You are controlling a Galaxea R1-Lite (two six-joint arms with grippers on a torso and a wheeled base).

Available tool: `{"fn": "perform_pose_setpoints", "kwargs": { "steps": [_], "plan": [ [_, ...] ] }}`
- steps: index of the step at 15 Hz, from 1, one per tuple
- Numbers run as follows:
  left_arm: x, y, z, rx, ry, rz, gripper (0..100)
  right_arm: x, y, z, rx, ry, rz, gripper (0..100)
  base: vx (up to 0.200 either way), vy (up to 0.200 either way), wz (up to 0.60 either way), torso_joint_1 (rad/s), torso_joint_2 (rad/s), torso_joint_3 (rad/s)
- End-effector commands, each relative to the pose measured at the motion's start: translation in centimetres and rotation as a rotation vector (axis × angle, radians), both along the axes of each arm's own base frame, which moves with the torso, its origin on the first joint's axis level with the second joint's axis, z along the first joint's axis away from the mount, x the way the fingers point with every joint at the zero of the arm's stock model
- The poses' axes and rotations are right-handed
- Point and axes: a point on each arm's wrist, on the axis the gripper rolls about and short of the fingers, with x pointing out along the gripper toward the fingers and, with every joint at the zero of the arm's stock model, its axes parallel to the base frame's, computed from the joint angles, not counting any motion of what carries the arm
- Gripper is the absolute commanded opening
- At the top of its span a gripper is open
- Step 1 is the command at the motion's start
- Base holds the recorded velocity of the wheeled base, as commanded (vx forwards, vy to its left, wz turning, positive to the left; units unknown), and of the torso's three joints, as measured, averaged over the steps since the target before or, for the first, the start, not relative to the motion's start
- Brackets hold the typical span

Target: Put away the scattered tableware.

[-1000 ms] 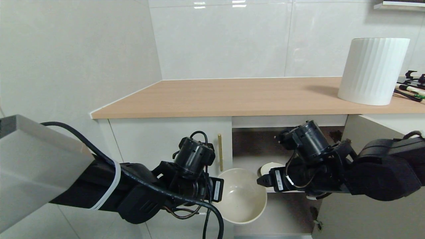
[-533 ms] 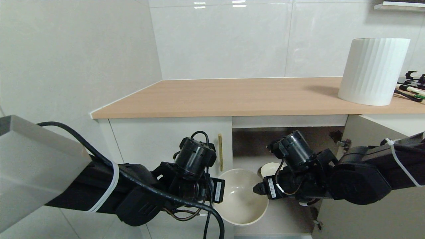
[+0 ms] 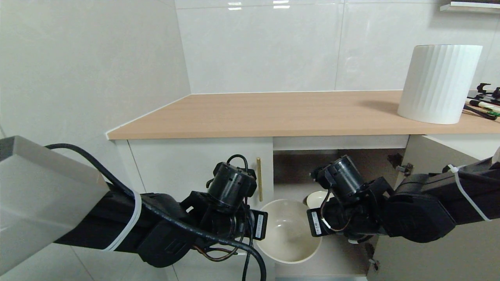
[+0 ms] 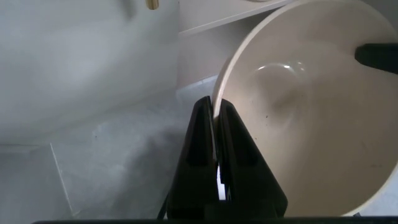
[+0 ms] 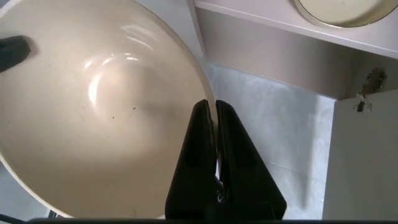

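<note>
A large cream bowl (image 3: 287, 234) hangs in front of the open cabinet, tilted with its hollow facing me. My left gripper (image 3: 261, 227) is shut on its left rim; in the left wrist view the gripper (image 4: 214, 111) pinches the thin edge of the bowl (image 4: 311, 118). My right gripper (image 3: 312, 225) is at the opposite rim, and in the right wrist view the gripper (image 5: 210, 107) is shut on the edge of the bowl (image 5: 93, 112). A small cream bowl (image 3: 317, 198) rests on the cabinet shelf (image 5: 280, 28) behind.
The left cabinet door (image 3: 195, 168) is closed, with a brass handle (image 3: 258, 179). The right door (image 3: 429, 249) stands open beside my right arm. On the wooden countertop (image 3: 273, 113) stand a white ribbed container (image 3: 439, 84) and some utensils (image 3: 484, 104).
My right arm has come down and leftward to the bowl's right rim. The bowl and my left gripper have shifted slightly right.
</note>
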Motion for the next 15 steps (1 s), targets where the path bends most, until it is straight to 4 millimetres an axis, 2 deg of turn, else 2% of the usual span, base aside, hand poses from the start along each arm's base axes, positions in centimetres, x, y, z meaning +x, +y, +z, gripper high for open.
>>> {"fn": "perform_pose_setpoints", "kwargs": {
  "steps": [1,4,5,11,15],
  "plan": [
    [0.0,0.0,0.0,0.003,0.000,0.004,0,-0.1,0.1,-0.1,-0.008,0.004,0.000,0,0.000,0.000,0.00,0.000,0.00,0.000],
    [0.0,0.0,0.1,0.001,-0.001,0.005,0,-0.1,0.1,-0.1,-0.007,0.003,0.000,0,0.000,0.000,0.00,0.000,0.00,0.000],
    [0.0,0.1,0.0,0.002,0.000,0.005,100,-0.1,0.1,-0.2,-0.009,0.005,0.000,0,0.000,0.000,0.00,0.000,0.00,0.000],
    [0.0,0.1,0.3,-0.002,-0.008,0.007,100,-0.1,0.1,-0.2,-0.012,0.005,0.003,0,0.000,0.000,0.00,0.000,0.00,0.000],
    [-0.1,0.2,0.6,-0.005,-0.015,0.009,100,1.0,0.5,-1.7,-0.026,-0.006,-0.030,0,0.000,0.000,0.00,0.000,0.00,0.000]
  ]
}}
